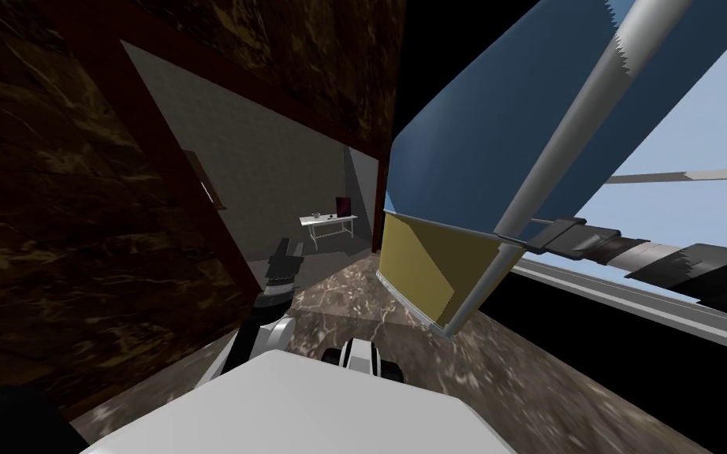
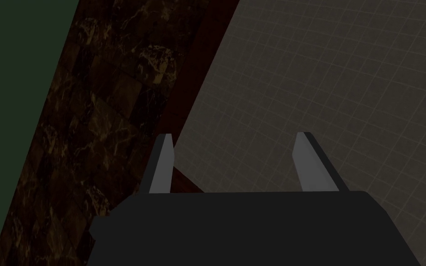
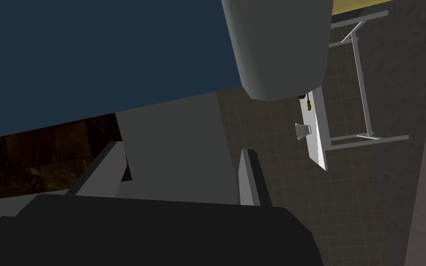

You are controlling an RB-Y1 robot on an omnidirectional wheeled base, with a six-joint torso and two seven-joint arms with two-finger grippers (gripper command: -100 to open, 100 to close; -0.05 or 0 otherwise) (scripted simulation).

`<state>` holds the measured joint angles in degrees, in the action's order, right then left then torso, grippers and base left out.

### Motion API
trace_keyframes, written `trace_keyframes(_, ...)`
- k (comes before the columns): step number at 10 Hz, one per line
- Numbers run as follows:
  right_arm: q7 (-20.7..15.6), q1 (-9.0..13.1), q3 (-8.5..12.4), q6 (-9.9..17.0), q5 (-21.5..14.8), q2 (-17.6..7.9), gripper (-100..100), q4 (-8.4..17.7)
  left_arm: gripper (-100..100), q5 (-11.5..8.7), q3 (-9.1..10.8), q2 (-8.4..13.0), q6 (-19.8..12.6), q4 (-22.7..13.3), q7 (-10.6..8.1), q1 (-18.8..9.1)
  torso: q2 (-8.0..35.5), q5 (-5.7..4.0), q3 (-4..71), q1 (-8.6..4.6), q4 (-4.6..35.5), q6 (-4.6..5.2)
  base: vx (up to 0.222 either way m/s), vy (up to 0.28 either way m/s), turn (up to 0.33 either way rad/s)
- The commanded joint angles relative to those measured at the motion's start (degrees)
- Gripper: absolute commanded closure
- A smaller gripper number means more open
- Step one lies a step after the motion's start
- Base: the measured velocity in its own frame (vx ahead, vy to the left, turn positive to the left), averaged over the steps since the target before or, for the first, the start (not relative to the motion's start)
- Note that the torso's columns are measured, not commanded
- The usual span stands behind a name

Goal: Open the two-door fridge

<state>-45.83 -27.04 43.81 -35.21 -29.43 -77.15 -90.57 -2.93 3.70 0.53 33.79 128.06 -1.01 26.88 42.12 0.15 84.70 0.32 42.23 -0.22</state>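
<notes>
At the handle [image 1: 567, 134] of the fridge door [image 1: 472, 118], your right pincer [image 3: 179, 148] stands open beside it; left pincer [image 2: 233, 135] idles released, well away.

From the head we look steeply down with almost no roll, close against the blue fridge door [image 1: 496, 102] and its grey handle [image 1: 568, 134]. Our right wrist camera sits nearly against that handle and shares the far white table [image 3: 319, 143] with the head view. The left wrist camera faces the grey tiled wall [image 2: 323, 92].
</notes>
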Motion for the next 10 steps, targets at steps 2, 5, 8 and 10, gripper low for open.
trace_keyframes(2,0.3,-0.2,0.1,1.2,-0.5,-0.5,100,1.1,0,0.0,0.00,0.0,0.0,0.0,0.00,0.0,0.2,-0.01,-0.1,-0.11,0.1,0.09,-0.063,0.204,-0.040)
trace_keyframes(5,0.6,-0.7,0.0,3.1,-1.3,-0.9,100,2.8,0,0.0,0.00,0.0,0.0,0.0,0.00,0.0,0.2,-0.11,-0.2,0.12,0.0,0.27,0.002,0.286,-0.074)
trace_keyframes(8,0.9,-1.1,0.1,5.0,-1.9,-1.4,100,4.4,0,0.0,0.00,0.0,0.0,0.0,0.00,0.0,-0.1,-0.02,0.1,-0.18,0.0,-0.04,0.031,0.305,-0.064)
trace_keyframes(10,1.1,-1.3,0.1,5.9,-2.3,-1.6,100,5.1,0,0.0,0.00,0.0,0.0,0.0,0.00,0.0,-0.1,-0.05,0.0,0.05,-0.1,-0.01,-0.016,0.332,-0.067)
